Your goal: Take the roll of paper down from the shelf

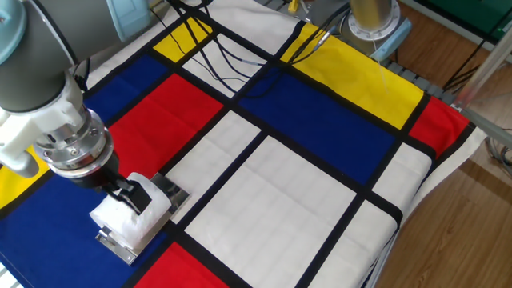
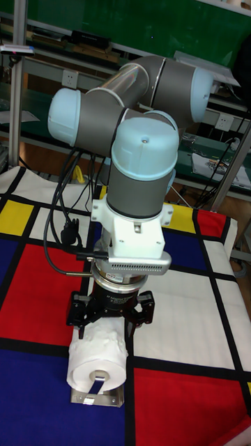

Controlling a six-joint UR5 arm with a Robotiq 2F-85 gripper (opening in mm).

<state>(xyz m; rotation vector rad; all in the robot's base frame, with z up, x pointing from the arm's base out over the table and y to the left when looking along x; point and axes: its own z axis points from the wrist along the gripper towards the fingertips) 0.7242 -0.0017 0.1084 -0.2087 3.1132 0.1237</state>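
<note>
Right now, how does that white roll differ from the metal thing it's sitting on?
The roll of paper is white, soft-looking and bumpy; the shelf is shiny silver metal. The roll is a rounded cylinder with a small hollow core, while the shelf is a flat, low stand. The roll lies on top with the gripper down on it; the shelf rests on the tablecloth. Both are small.

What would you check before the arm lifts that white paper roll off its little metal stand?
1. Gripper down at the roll of paper: ok.
2. Fingers shut firmly on the roll: cannot tell.
3. Roll resting on the shelf: ok, not lifted.
4. Roll intact, core visible: ok.
5. Tablecloth beside the shelf free for setting down: ok.
6. Cables away from the roll: ok.
</note>
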